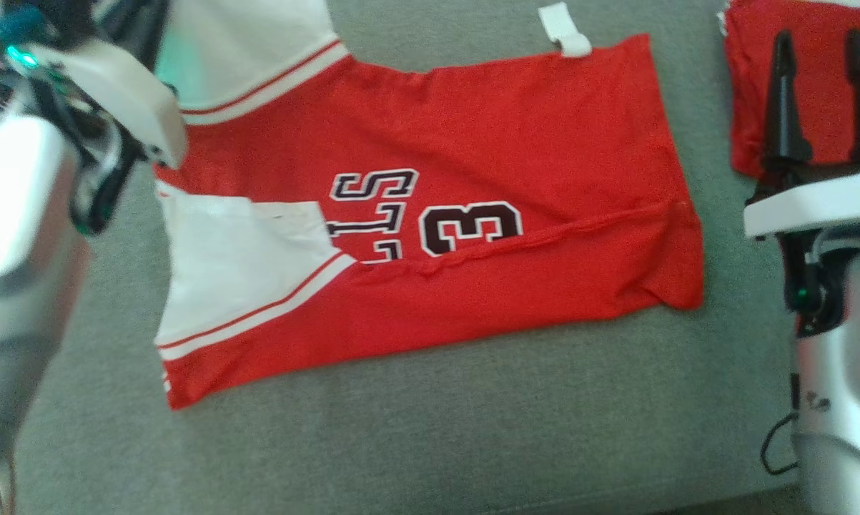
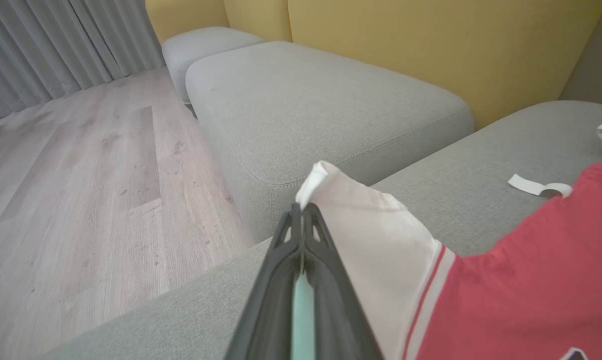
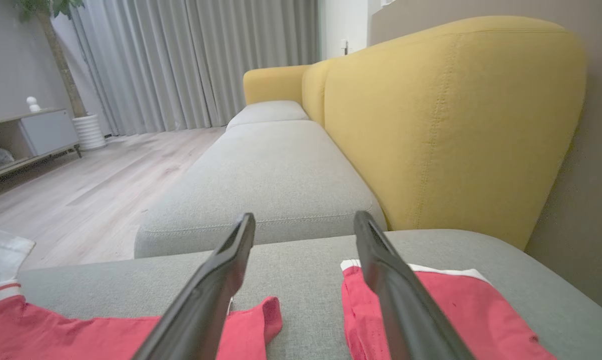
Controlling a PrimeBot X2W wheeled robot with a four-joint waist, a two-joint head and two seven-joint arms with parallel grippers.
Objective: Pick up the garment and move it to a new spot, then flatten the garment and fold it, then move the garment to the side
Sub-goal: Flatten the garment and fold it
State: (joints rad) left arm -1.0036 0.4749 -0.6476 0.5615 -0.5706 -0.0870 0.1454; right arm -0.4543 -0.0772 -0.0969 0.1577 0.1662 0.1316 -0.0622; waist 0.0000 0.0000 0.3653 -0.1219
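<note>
The garment is a red jersey with white sleeves and black lettering, spread across the grey sofa cushion with its lower part folded up along a crease. My left gripper is shut on the edge of a white sleeve and holds it raised off the cushion at the garment's far left corner. That sleeve also appears beside my left wrist in the head view. My right gripper stands open at the far right, over a second red cloth, with nothing between its fingers.
A white strip lies at the garment's far edge. Past the left sleeve the cushion ends, with wooden floor below and another grey seat beyond a gap. A yellow backrest rises behind.
</note>
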